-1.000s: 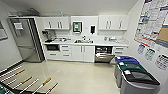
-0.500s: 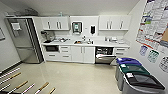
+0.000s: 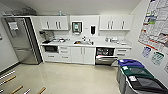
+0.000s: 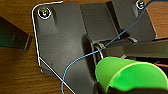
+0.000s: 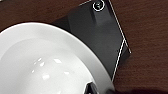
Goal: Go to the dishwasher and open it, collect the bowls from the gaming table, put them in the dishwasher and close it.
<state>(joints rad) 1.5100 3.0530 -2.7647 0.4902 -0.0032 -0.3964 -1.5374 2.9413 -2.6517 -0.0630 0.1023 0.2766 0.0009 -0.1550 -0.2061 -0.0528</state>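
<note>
My left jaws grip the green bowl by its rim: light, stiff, slippery plastic; right jaws' state I cannot tell; dishwasher hangs open

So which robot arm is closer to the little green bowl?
Left. The small bright green plastic bowl sits right beside the left arm's wrist. The right arm's wrist is next to a glossy white round bowl instead.

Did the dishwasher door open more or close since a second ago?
No. The dishwasher door sits partly open, just as before, beside the same white cabinet. The whole kitchen only looks slightly nearer because the camera moved.
</note>
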